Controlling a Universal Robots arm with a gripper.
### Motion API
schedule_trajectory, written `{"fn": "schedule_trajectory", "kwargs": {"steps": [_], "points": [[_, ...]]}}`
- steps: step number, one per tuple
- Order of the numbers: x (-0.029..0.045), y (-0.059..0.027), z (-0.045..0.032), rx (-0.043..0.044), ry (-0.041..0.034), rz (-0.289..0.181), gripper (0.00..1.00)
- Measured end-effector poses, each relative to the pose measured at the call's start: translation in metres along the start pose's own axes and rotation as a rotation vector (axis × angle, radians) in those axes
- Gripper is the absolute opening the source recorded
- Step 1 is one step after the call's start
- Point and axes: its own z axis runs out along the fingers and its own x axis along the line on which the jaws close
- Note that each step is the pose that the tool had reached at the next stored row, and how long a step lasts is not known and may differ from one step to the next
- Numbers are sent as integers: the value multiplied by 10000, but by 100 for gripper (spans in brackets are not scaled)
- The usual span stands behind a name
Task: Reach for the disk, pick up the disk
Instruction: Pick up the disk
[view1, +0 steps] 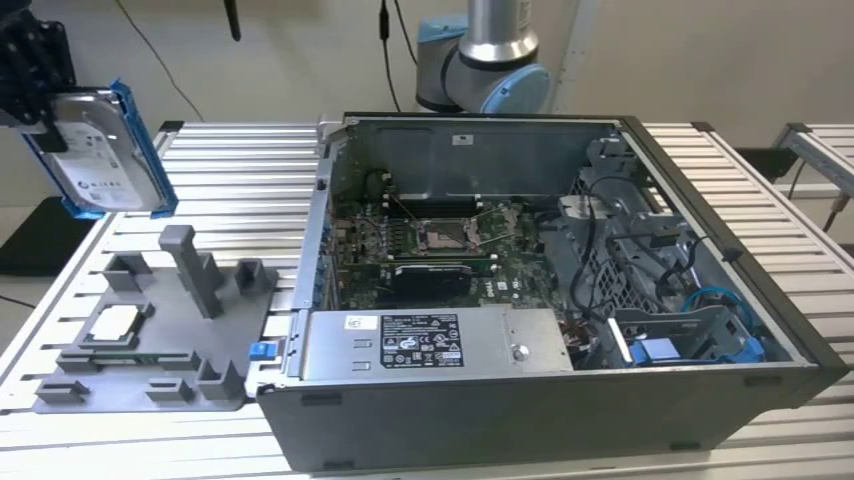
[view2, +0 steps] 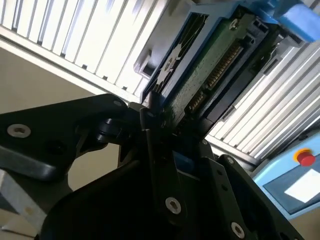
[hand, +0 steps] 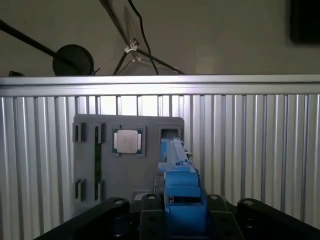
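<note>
The disk (view1: 104, 150), a silver-grey drive with a white label in a bright blue frame, hangs upright in the air at the exterior view's far left, above the grey fixture plate (view1: 160, 345). My gripper (view1: 47, 125) is shut on its upper edge. In the second wrist view the black fingers (view2: 150, 112) clamp the disk (view2: 210, 65), whose green circuit board side and connector face the camera. In the first wrist view the disk's blue frame (hand: 180, 195) sticks out edge-on from the gripper (hand: 175, 220), over the fixture plate (hand: 150, 175).
A small square silver chip (view1: 114, 322) sits in the fixture plate. An open computer case (view1: 747, 270) with a long grey labelled box (view1: 427, 345) stands to the exterior view's right on the slatted table (view1: 240, 170). The arm's base (view1: 481, 60) is behind it.
</note>
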Motion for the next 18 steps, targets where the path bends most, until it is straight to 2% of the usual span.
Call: {"fn": "schedule_trajectory", "kwargs": {"steps": [5, 8, 13, 18], "points": [[-3, 1, -230, 0, -1, -1, 0], [-6, -39, -329, -10, -48, -1, 0], [-12, -226, -459, -72, -193, -6, 0], [-20, -439, -534, -139, -300, -5, 0]]}}
